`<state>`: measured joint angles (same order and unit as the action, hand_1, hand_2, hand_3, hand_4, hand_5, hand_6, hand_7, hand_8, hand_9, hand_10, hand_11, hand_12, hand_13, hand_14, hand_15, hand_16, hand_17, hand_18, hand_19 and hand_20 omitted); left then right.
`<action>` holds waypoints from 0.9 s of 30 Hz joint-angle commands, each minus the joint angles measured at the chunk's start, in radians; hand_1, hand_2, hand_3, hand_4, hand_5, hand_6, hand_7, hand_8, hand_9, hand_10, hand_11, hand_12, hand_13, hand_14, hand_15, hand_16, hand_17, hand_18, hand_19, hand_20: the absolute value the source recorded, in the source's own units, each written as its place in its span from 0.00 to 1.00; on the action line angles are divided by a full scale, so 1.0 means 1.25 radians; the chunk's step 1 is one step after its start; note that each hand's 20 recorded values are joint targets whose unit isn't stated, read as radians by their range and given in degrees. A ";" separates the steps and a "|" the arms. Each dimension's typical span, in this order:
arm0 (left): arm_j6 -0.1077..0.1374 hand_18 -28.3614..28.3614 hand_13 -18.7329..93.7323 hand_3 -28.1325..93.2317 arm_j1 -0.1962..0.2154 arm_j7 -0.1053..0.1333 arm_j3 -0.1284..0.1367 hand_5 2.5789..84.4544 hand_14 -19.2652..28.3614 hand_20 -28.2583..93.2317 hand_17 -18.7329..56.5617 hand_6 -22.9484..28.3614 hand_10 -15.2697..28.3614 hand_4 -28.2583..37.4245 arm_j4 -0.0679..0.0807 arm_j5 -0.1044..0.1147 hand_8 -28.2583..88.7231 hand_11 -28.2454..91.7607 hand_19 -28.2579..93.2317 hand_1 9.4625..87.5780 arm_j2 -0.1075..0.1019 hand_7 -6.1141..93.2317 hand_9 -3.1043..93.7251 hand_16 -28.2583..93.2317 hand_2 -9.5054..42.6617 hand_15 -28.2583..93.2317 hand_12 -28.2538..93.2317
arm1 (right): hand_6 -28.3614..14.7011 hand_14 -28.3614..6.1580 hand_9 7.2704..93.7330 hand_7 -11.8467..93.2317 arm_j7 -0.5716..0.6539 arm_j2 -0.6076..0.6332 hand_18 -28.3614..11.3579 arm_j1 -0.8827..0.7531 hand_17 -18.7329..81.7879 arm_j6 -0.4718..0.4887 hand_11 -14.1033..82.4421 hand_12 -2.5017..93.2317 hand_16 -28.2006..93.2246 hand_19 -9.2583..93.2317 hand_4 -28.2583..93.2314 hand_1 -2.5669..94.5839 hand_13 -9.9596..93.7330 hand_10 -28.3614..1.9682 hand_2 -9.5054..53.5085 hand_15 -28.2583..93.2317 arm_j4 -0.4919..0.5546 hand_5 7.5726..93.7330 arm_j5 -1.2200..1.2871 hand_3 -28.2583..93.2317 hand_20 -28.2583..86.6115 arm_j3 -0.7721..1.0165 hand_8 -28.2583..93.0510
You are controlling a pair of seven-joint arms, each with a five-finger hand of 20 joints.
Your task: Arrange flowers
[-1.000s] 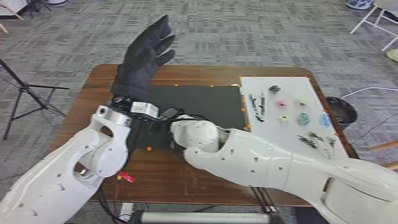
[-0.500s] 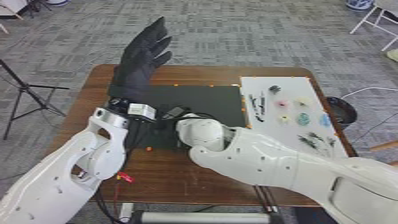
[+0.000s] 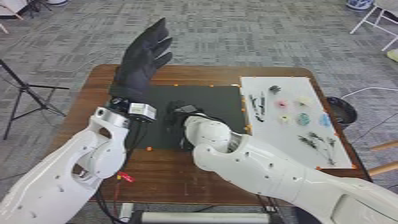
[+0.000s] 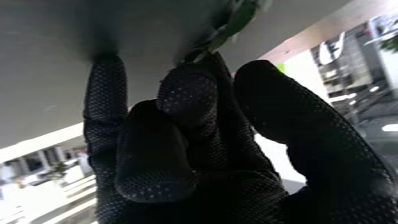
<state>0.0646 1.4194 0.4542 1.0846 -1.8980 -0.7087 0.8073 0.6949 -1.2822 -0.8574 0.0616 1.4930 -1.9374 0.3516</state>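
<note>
Spread Out for Easy Picking

On the brown tabletop (image 3: 169,175), a dark mat (image 3: 215,100) toward the middle, probably for working over. Alongside, on the robot's right, a white sheet (image 3: 275,135), likely to make colours stand out. Beyond the far edge, partly, the left hand (image 3: 133,75): straight-fingered, empty, aside, presumably to leave room. Over the mat, the right hand (image 4: 240,187), apparently pinching a leafy stem (image 4: 233,27) near its fingertips, leaf poking past, perhaps for placing tip-free. Along the sheet, dark sprigs (image 3: 309,141) and small flowers (image 3: 282,104), spaced apart, seemingly against tangling.
</note>
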 commanded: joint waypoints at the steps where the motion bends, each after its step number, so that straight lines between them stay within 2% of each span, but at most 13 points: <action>1: -0.025 0.83 0.27 0.76 -0.015 -0.013 -0.008 0.24 0.64 0.33 0.07 0.47 0.55 0.06 0.008 -0.006 0.18 0.33 0.50 0.23 0.020 0.21 0.19 0.32 0.07 0.35 0.42 | 0.60 0.58 0.81 0.22 0.036 -0.011 0.22 -0.090 0.45 0.011 0.77 0.48 0.46 0.74 0.27 0.23 0.86 0.51 0.32 0.98 0.012 0.46 0.032 1.00 0.48 0.005 0.14; 7: -0.031 0.83 0.27 0.76 -0.023 -0.011 -0.013 0.24 0.64 0.33 0.07 0.47 0.55 0.06 0.012 -0.007 0.18 0.33 0.50 0.23 0.023 0.21 0.19 0.32 0.07 0.35 0.42 | 0.59 0.59 0.81 0.21 0.040 -0.027 0.21 -0.126 0.45 0.025 0.77 0.48 0.46 0.74 0.27 0.23 0.86 0.50 0.32 0.98 0.023 0.47 0.042 1.00 0.48 0.023 0.14; 8: -0.025 0.83 0.27 0.76 -0.017 -0.008 -0.011 0.24 0.64 0.33 0.07 0.47 0.55 0.06 0.007 -0.005 0.18 0.33 0.50 0.23 0.018 0.21 0.19 0.32 0.07 0.35 0.42 | 0.59 0.59 0.81 0.21 0.033 -0.033 0.21 -0.132 0.45 0.035 0.77 0.48 0.46 0.74 0.27 0.23 0.86 0.50 0.33 0.98 0.023 0.46 0.033 1.00 0.48 0.027 0.14; 19: -0.005 0.83 0.27 0.76 -0.027 0.010 -0.028 0.24 0.64 0.33 0.07 0.46 0.55 0.06 0.001 -0.001 0.18 0.33 0.50 0.23 0.005 0.21 0.19 0.32 0.07 0.35 0.42 | 0.59 0.59 0.81 0.21 -0.009 -0.062 0.21 -0.145 0.45 0.059 0.77 0.47 0.46 0.74 0.27 0.22 0.86 0.50 0.33 0.98 0.025 0.47 0.023 1.00 0.47 0.036 0.15; 22: -0.012 0.83 0.27 0.76 -0.024 0.008 -0.023 0.24 0.64 0.33 0.07 0.47 0.55 0.06 0.001 -0.002 0.18 0.33 0.50 0.23 0.008 0.21 0.19 0.32 0.07 0.35 0.42 | 0.59 0.59 0.81 0.21 -0.018 -0.052 0.21 -0.148 0.45 0.047 0.78 0.47 0.46 0.74 0.27 0.22 0.86 0.50 0.33 0.98 0.044 0.47 0.027 1.00 0.47 0.043 0.15; 25: -0.030 0.83 0.27 0.76 -0.028 -0.007 -0.015 0.24 0.64 0.33 0.07 0.47 0.55 0.06 0.011 -0.006 0.18 0.33 0.50 0.23 0.018 0.21 0.19 0.32 0.07 0.35 0.42 | 0.59 0.59 0.81 0.22 -0.020 -0.015 0.21 -0.129 0.45 0.004 0.78 0.47 0.46 0.74 0.27 0.22 0.86 0.50 0.33 0.98 0.084 0.47 0.026 1.00 0.47 0.039 0.15; 27: -0.011 0.83 0.27 0.76 -0.002 -0.002 0.001 0.24 0.64 0.33 0.07 0.47 0.55 0.06 -0.003 -0.002 0.19 0.33 0.50 0.23 0.008 0.21 0.19 0.32 0.07 0.35 0.42 | 0.60 0.59 0.81 0.22 -0.046 0.007 0.21 -0.119 0.45 -0.001 0.78 0.46 0.46 0.74 0.27 0.22 0.86 0.49 0.34 0.98 0.107 0.46 0.009 1.00 0.47 0.042 0.15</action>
<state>0.0458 1.3900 0.4603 1.0482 -1.8871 -0.7101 0.8153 0.6778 -1.3397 -0.9763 0.0892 1.5613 -1.9325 0.4419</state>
